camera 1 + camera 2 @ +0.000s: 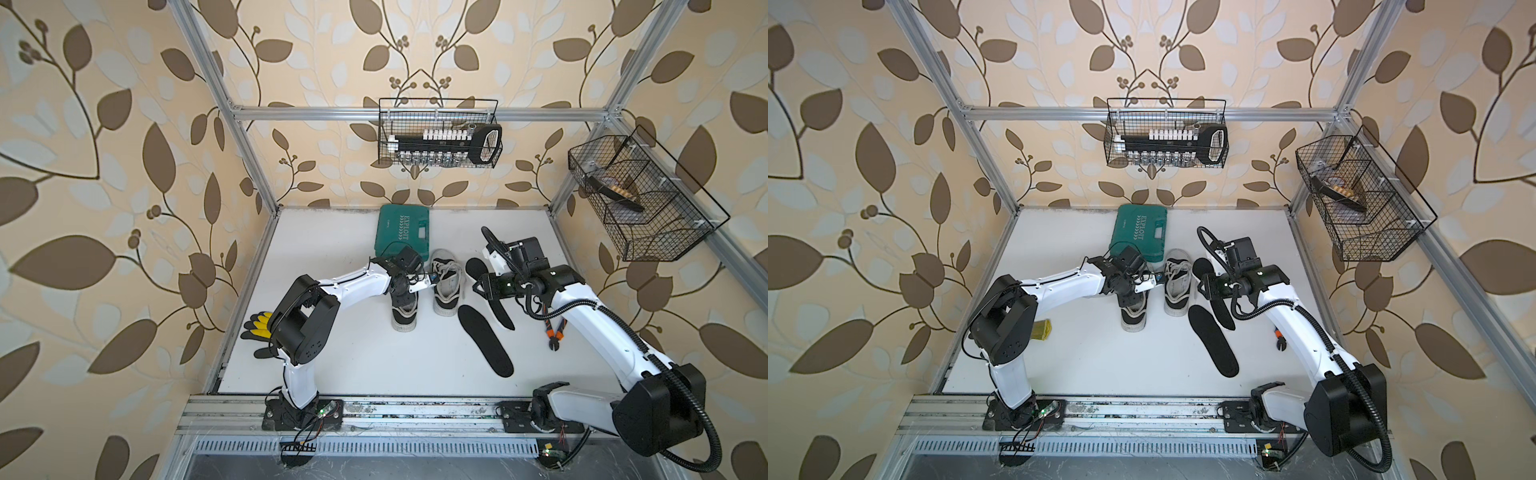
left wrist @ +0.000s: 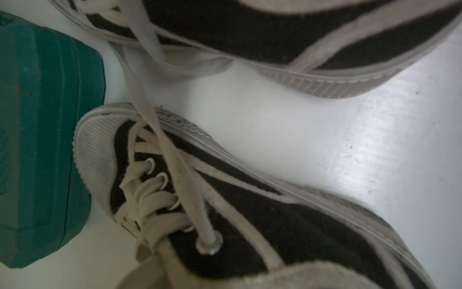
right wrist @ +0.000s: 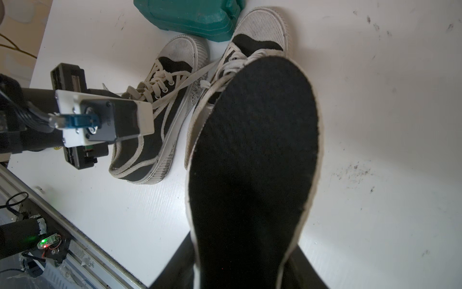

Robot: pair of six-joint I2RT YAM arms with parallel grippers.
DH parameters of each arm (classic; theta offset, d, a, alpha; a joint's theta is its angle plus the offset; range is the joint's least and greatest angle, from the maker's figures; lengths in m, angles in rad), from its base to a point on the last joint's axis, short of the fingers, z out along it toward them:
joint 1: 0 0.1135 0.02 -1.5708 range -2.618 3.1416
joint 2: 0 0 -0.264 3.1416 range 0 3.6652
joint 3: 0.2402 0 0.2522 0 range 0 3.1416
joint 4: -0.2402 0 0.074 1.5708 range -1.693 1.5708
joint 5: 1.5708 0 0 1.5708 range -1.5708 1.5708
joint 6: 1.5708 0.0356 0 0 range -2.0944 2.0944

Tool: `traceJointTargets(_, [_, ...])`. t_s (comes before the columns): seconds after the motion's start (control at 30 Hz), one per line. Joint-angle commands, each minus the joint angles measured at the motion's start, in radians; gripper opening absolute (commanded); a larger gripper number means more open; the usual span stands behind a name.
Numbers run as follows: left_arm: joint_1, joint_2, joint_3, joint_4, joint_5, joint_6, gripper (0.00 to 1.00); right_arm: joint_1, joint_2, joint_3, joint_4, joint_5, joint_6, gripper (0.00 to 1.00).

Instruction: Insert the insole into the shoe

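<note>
Insole (image 3: 252, 162) clamped in right tool (image 1: 488, 289), held above table (image 1: 353, 353) centre; left tool (image 1: 400, 295) closed at collar of shoe (image 1: 404, 318) nearer left edge, hold unconfirmed; best fed toe-first, steeply, then pressed flat.

Cream wallpaper (image 1: 124, 174) with big brown leaves and pale vines wraps the back and both sides, framed by silver aluminium bars (image 1: 415, 111). Down below there's a white tabletop (image 1: 365, 361), scuffed with dark specks and catching a soft sheen in the wrist views. One black wire basket (image 1: 415, 120) hangs off the back bar, and a second wire basket (image 1: 648, 245) hangs on the right-hand side. Along the near edge run a metal rail (image 1: 415, 409) and a slotted grille (image 1: 415, 448).
</note>
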Motion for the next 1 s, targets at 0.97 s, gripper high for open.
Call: traceJointTargets(0.97, [0.103,-0.042,0.169,-0.403,0.559,-0.845,0.00,0.133,0.063,0.145,-0.306,-0.008,-0.233,0.34])
